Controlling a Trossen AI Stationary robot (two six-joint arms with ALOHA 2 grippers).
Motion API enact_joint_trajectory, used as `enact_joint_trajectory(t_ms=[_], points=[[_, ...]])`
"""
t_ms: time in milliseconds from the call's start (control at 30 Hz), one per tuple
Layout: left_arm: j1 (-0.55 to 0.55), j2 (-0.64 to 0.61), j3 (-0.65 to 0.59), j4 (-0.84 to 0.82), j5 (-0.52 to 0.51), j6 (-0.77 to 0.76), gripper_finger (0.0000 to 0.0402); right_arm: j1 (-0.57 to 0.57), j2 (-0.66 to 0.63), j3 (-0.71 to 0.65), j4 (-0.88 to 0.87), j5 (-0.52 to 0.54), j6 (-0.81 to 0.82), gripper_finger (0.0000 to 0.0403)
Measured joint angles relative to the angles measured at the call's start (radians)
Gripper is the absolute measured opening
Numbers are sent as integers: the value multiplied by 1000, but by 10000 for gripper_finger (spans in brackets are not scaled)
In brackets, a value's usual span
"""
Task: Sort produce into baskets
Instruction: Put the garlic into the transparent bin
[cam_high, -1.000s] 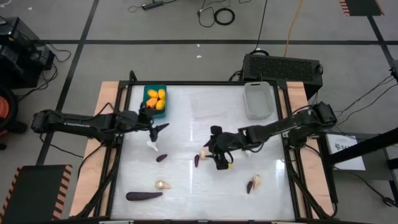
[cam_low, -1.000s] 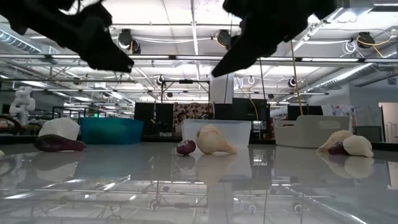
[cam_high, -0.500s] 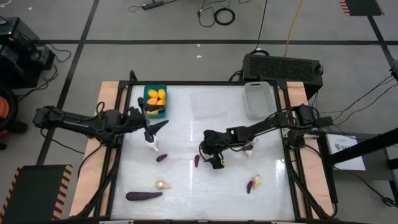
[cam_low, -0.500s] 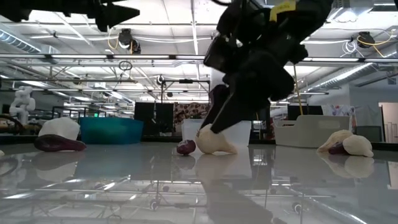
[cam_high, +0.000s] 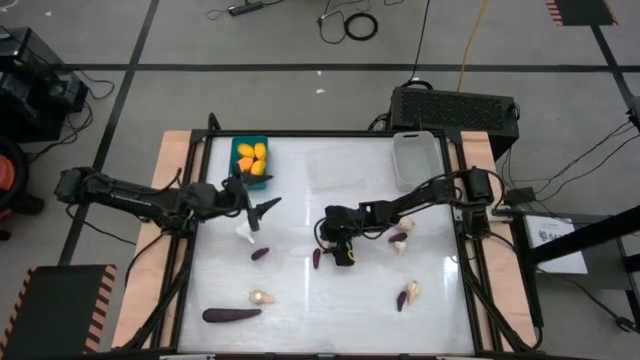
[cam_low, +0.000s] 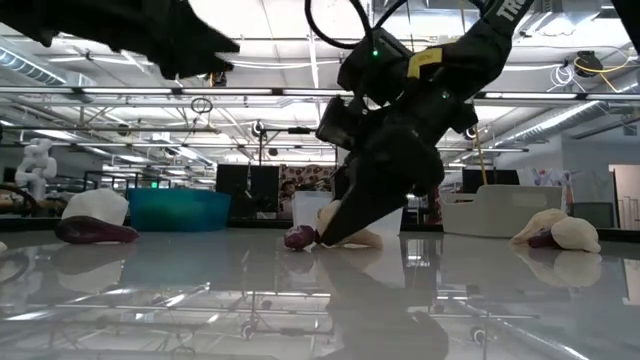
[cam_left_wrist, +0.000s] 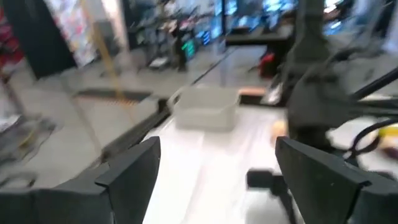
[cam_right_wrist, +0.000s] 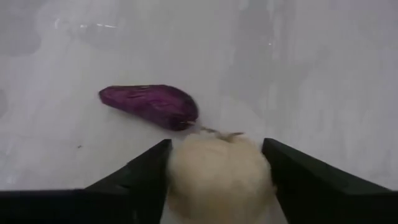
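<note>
My right gripper is down at the table's middle, shut on a cream garlic bulb. A small purple piece lies right beside the bulb. My left gripper is open and empty in the air, just near of the teal basket that holds yellow-orange ovals. Another garlic bulb lies below it. The white-grey basket stands at the far right. The clear tray shows faintly between them. Loose on the table lie a long purple piece, a small purple one and a bulb. My right gripper has the garlic bulb between its two fingers, one on each side of its round body. The fingers slant down at it from the table's right side. The bulb rests on the table top, its root end toward the purple piece.
Bulb-and-purple pairs lie at the right and near right. A black box stands behind the table's far edge. The near middle of the table has free room.
My right gripper has gone toward the table's left edge and down, and its fingers now stand around the garlic bulb on the table. My left gripper has swung a little toward the table's right, staying open in the air.
</note>
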Motion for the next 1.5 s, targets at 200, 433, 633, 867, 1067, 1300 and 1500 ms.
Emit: enact_joint_trajectory(t_ms=[200, 433, 633, 867, 1067, 1300, 1500], points=[[0, 0, 0, -94, -29, -50, 325, -43, -15, 6, -5, 11, 1, 164], [0, 0, 0, -93, -30, -50, 325, -111, -15, 121, -108, 11, -24, 126], [0, 0, 0, -128, 37, -78, 325, -183, -16, 306, -240, 144, -113, 152], [0, 0, 0, -201, 126, -126, 325, -308, -18, 470, -387, 172, -124, 158], [0, 0, 0, -197, 153, -130, 325, -427, -2, 477, -419, 170, -69, 159], [-21, 33, 0, -186, 269, -125, 325, -525, 23, 477, -436, 167, 43, 160], [-24, 33, 0, -179, 204, -126, 325, -550, 23, 476, -456, 167, 60, 160]])
